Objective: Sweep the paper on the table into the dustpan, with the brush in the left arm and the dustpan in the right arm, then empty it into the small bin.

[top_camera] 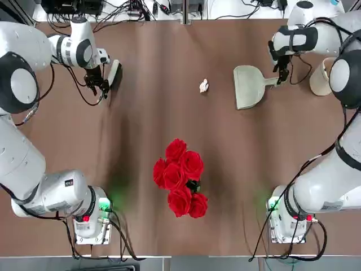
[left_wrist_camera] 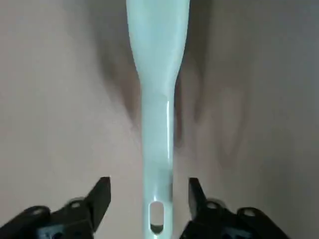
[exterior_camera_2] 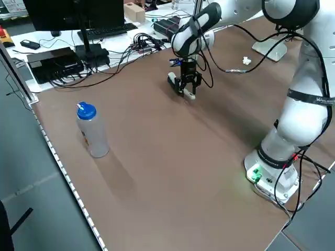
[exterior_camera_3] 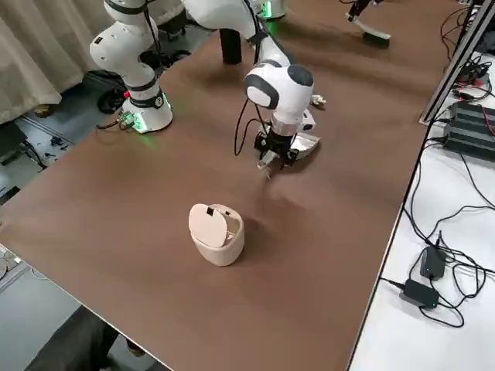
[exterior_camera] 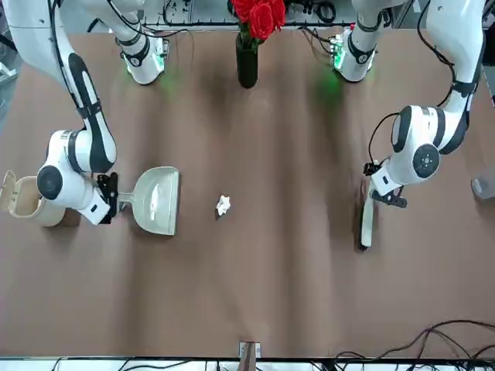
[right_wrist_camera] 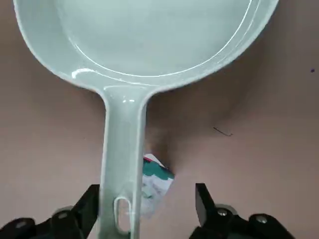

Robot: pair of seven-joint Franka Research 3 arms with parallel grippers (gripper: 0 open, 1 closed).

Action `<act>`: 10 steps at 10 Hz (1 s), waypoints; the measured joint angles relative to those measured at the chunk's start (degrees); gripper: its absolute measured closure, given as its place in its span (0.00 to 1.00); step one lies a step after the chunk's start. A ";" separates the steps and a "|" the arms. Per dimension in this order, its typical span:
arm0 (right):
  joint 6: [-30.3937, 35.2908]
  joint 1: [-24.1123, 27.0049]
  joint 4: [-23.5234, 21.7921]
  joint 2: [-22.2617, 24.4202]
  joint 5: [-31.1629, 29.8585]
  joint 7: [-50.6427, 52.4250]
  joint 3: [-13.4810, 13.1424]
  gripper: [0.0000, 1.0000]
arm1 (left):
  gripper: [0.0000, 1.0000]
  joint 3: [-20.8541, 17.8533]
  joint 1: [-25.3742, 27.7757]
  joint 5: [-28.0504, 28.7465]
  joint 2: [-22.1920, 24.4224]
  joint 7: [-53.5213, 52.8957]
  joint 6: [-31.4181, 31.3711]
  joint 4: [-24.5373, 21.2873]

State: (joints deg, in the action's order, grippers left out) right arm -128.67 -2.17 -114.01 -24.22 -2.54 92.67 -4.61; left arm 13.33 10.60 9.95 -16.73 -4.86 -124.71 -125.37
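Both tools lie flat on the table (top_camera: 169, 84), each with its handle end under an arm, so they can be gripped before any sweeping begins. The left gripper (left_wrist_camera: 149, 196) straddles the hanging-hole end of the brush (left_wrist_camera: 157, 99) handle with its fingers apart and gaps on both sides, so nothing is clamped yet. The brush's long axis runs from the gripper toward the table's far edge, its head farthest from the arm. The right gripper (right_wrist_camera: 147, 201) is likewise spread around the dustpan (top_camera: 248, 84) handle, one finger close beside it and the other well clear, with a small green-and-white tag lying between them. The dustpan's long axis runs across the table, its scoop mouth facing the paper (top_camera: 203, 86), which lies near it at mid-table. The small bin (exterior_camera_3: 216, 234) stands beyond the handle, on the right arm's outer side, probably handy for emptying.
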 joint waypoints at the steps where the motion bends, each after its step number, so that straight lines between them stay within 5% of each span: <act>1: 0.00 -0.04 0.00 0.00 0.01 0.00 0.07 0.08 | 0.32 0.00 0.00 0.00 -0.13 0.00 -0.01 -0.21; 3: 0.00 -0.11 0.00 0.00 0.03 -0.01 0.27 0.05 | 0.35 -0.01 0.00 0.00 -0.24 0.00 -0.24 -0.21; 5: 0.01 -0.11 0.00 0.00 0.04 -0.10 0.27 0.17 | 0.42 -0.01 -0.01 0.00 -0.24 0.00 -0.35 -0.21; 7: 0.01 -0.11 0.00 0.00 0.06 -0.23 0.26 0.31 | 0.74 0.00 -0.02 0.02 -0.29 0.00 -0.51 -0.20; 10: 0.01 -0.08 0.00 0.00 0.08 -0.53 0.23 0.39 | 0.73 0.01 -0.02 0.02 -0.28 0.01 -0.74 0.87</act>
State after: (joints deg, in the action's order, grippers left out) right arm -128.66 -2.25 -114.01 -24.21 -2.46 92.14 -4.38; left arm 13.34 10.58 9.97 -17.01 -4.86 -125.46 -124.50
